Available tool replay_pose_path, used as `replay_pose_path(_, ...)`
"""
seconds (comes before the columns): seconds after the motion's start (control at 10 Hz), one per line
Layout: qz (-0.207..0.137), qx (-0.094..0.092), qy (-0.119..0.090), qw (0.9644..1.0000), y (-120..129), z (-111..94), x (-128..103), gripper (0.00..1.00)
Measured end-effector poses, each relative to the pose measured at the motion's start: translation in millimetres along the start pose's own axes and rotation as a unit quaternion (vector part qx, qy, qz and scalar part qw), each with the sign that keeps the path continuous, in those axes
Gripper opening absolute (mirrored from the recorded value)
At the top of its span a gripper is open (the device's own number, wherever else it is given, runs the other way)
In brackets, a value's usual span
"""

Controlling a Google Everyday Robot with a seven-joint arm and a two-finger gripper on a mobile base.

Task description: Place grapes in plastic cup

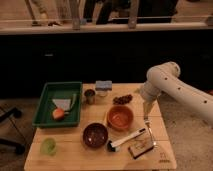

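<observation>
Camera view: a wooden desk [75, 159] stands before a dark counter front, and the robot's white arm [175, 87] reaches in from the right. Next in bulk, a green tray [60, 84] fills the desk's back left, with an orange bowl [120, 118] near the middle and a dark brown bowl [95, 135] just in front and to its left. A black-and-white brush [127, 140] lies near the front right. The pincer [147, 117] hangs pointing down just to the right of the orange bowl, released and holding nothing. A grey metal cup [89, 96] sits just beside the tray's back right corner. The grapes [122, 99], a small dark bunch, lie on the desk behind the orange bowl, near the pincer, untouched. The plastic cup [48, 146], pale green and translucent, waits at the front left corner, well apart from the fruit, so the task appears to be at its approach stage. The bunch is likely light, soft and uneven, its berries round and prone to slip or crush. A gentle close across the narrow middle of the bunch, fingers straddling its long axis, looks the safest hold. The cup seems light enough to tip if bumped, so a release from directly above its rim would suit.
</observation>
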Motion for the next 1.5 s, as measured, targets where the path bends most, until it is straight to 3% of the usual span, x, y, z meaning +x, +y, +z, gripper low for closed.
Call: replay_pose_path(1.5,-0.005,0.012,-0.023,0.9997,-44,44,5,0.8)
